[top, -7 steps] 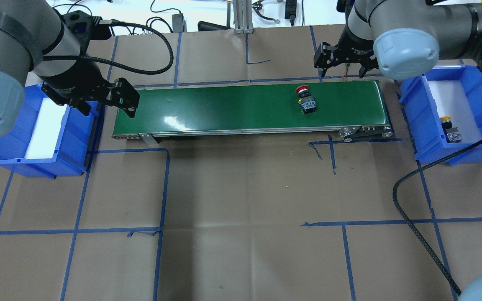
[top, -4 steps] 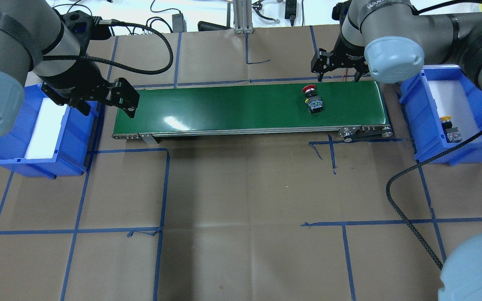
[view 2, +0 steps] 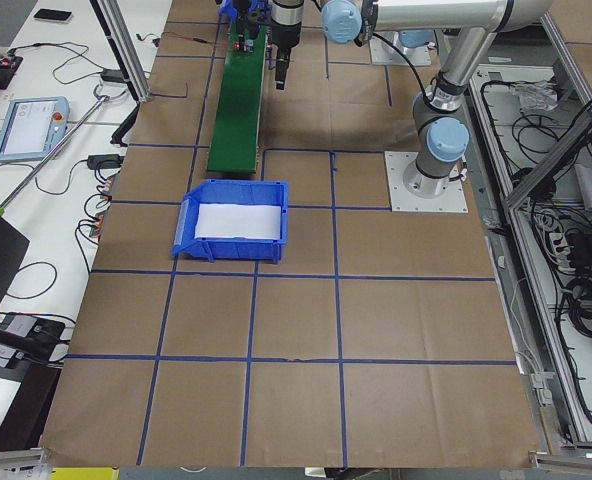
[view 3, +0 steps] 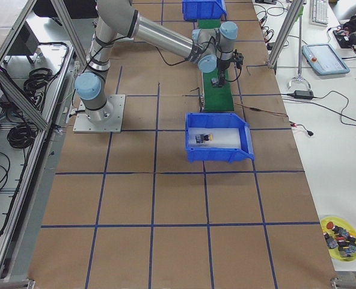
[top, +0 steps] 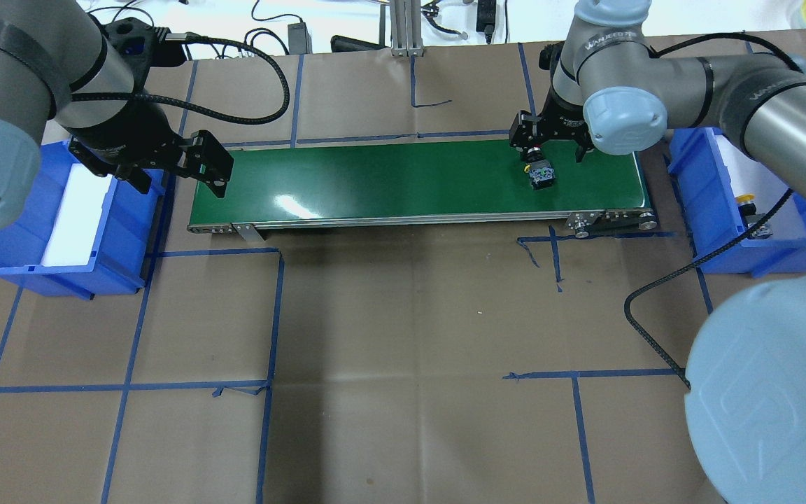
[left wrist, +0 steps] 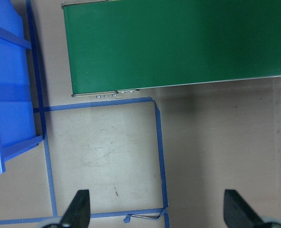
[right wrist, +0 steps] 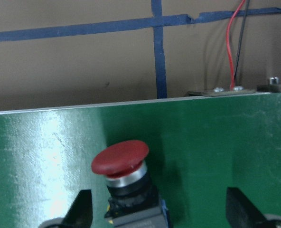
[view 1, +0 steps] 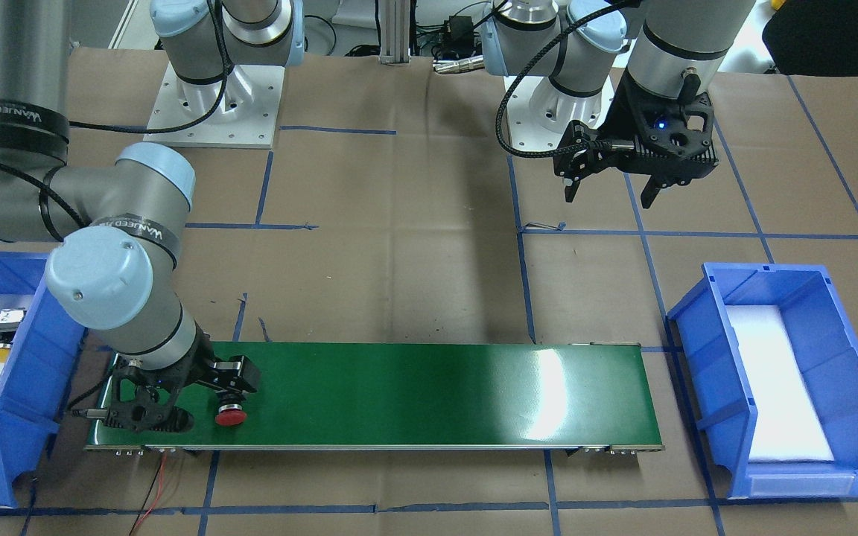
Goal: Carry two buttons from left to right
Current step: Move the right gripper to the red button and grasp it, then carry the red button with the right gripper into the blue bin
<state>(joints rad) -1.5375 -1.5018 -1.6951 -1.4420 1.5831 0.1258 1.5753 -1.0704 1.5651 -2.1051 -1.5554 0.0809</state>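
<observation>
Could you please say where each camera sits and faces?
Front-facing: across table, facing both arms.
Overhead: behind shoulders, over conveyor; both arms.
Exterior left: left end; left arm.
Exterior right: right end; right arm.
Left wrist: down at conveyor end; left gripper.
Right wrist: downward; right gripper, red button.
Front-facing shares the red button.

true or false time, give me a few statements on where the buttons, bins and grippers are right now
1. The red button lies on the green belt. True.
2. The yellow button lies on the belt too. False: it is in the right bin.
3. The right gripper has its jaws shut on the red button. False: the jaws stand open, one on each side of it.
4. The left gripper is open and holds nothing. True.
5. The left bin holds a button. False: only its white liner shows inside.
</observation>
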